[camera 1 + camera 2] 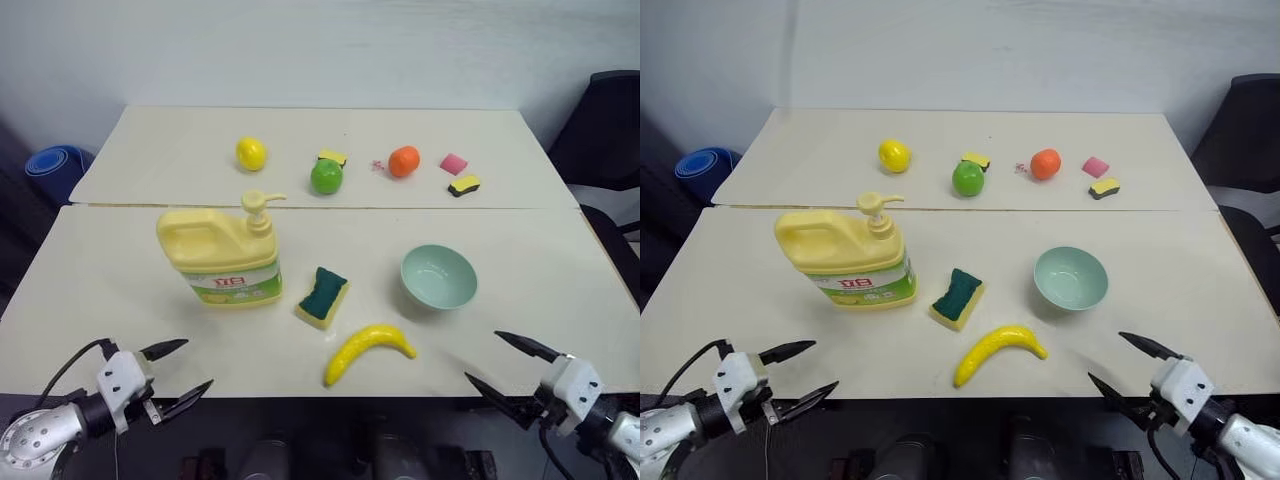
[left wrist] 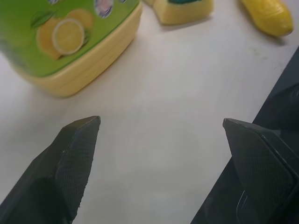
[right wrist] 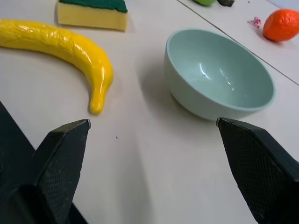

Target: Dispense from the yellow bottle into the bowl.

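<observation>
Two cream tables (image 1: pixel 560 290) pushed together against a pale wall, a dark chair (image 1: pixel 605 130) at the right edge. The yellow bottle (image 1: pixel 225 255) stands upright on the near table, left of centre, pump spout pointing right. The bowl (image 1: pixel 438 277) sits well apart to its right, upright. Between them lies a sponge (image 1: pixel 323 296), green side up, with a banana (image 1: pixel 368 349) just in front near the table edge. On the far table: lemon (image 1: pixel 251 153), green apple (image 1: pixel 326 176), orange (image 1: pixel 404 161), a pink block (image 1: pixel 453 163) and two small sponges (image 1: pixel 463 185). Left gripper (image 1: pixel 180 372) hovers at the near left edge, fingers spread wide, empty. Right gripper (image 1: pixel 512 365) hovers at the near right edge, also spread wide, empty.
</observation>
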Motion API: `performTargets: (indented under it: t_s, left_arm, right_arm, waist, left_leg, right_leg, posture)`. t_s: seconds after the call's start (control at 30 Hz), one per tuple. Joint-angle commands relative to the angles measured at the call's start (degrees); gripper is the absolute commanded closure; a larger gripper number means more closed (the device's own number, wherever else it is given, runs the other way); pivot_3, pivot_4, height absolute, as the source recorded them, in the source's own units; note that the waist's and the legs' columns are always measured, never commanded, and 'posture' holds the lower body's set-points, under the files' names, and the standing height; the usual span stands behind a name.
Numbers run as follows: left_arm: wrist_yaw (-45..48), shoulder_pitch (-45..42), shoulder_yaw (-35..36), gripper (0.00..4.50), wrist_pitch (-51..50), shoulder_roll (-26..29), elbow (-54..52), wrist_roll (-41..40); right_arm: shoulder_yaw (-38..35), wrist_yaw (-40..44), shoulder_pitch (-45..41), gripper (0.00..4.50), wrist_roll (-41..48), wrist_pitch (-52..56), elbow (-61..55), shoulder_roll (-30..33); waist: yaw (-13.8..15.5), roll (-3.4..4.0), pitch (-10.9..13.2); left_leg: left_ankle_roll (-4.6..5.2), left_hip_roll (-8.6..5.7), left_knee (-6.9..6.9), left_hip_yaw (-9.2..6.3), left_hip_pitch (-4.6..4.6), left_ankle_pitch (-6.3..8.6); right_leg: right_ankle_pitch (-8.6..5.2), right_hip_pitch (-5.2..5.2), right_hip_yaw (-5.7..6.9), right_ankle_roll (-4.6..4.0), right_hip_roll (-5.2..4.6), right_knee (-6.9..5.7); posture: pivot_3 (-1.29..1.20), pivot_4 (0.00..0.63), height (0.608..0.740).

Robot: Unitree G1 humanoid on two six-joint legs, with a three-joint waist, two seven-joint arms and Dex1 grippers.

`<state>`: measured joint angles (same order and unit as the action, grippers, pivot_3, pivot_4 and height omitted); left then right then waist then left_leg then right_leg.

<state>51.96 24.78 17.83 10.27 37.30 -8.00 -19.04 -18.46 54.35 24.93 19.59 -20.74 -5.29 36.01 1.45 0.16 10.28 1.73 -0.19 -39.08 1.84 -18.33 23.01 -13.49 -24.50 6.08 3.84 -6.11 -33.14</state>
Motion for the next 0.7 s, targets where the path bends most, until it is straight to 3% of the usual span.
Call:
performTargets:
  t_s: [0.03, 0.2, 0.3, 0.43, 0.63, 0.7]
  left_arm:
    - [-1.2, -0.1, 0.6, 0.03, -2.5, -0.3, -4.2, -2.1]
    - [0.9, -1.0, -0.8, 0.03, -9.3, 1.2, -9.5, -6.3]
    - [5.8, -2.5, -2.0, 0.03, -13.8, 3.2, -13.1, -12.5]
    - [8.5, -3.0, -3.6, 0.03, -14.8, 4.6, -15.4, -12.3]
    - [10.7, -3.3, -3.9, 0.03, -15.3, 5.0, -16.4, -12.1]
    - [9.9, -3.7, -3.6, 0.00, -16.6, 4.4, -17.0, -13.3]
  right_arm:
    - [1.0, 0.4, -1.7, 0.00, 1.2, 3.1, -4.1, 1.8]
    - [7.8, 2.7, -7.4, 0.00, 3.2, 13.3, -13.7, 5.4]
    - [17.9, 2.6, -17.2, 0.00, -3.3, 23.1, -17.0, 7.9]
    - [31.4, 3.7, -29.8, 0.00, -13.2, 32.5, -15.1, 7.9]
    - [41.5, 3.1, -40.8, 0.00, -21.4, 36.7, -6.6, 3.6]
    - [43.4, 3.3, -41.8, 0.39, -23.3, 37.3, -4.3, 3.4]
  waist:
    - [0.0, 0.00, 0.0]
    - [-0.1, 0.02, 0.0]
    - [-0.4, -0.01, 0.0]
    - [-0.2, 0.02, 0.0]
    - [-0.2, -0.08, 0.0]
    - [-0.1, -0.11, -0.1]
  left_leg:
    - [-0.01, 0.00, 0.00, 0.00, 0.00, 0.00]
    - [-0.02, 0.00, -0.01, 0.01, 0.05, -0.02]
    - [-0.09, 0.03, -0.01, 0.03, 0.08, -0.04]
    - [-0.34, 0.02, -0.03, 0.01, 0.06, -0.18]
    - [-0.44, -0.01, -0.12, -0.02, -0.04, -0.21]
    - [-0.41, -0.03, -0.13, 0.00, -0.03, -0.20]
  right_leg:
    - [0.00, 0.01, 0.00, 0.00, 0.00, 0.00]
    - [0.01, 0.02, -0.05, 0.01, 0.00, -0.10]
    - [-0.02, -0.02, -0.05, -0.03, 0.03, -0.17]
    - [-0.04, -0.08, -0.01, -0.07, 0.06, -0.20]
    - [-0.06, -0.03, 0.06, -0.10, 0.14, -0.05]
    - [-0.05, -0.01, 0.04, -0.09, 0.12, -0.04]
  posture:
    - [0.00, 0.150, 0.740]
    - [0.00, 0.150, 0.740]
    - [0.00, 0.150, 0.740]
    - [0.00, 0.150, 0.740]
    - [0.00, 0.150, 0.740]
    - [0.00, 0.150, 0.740]
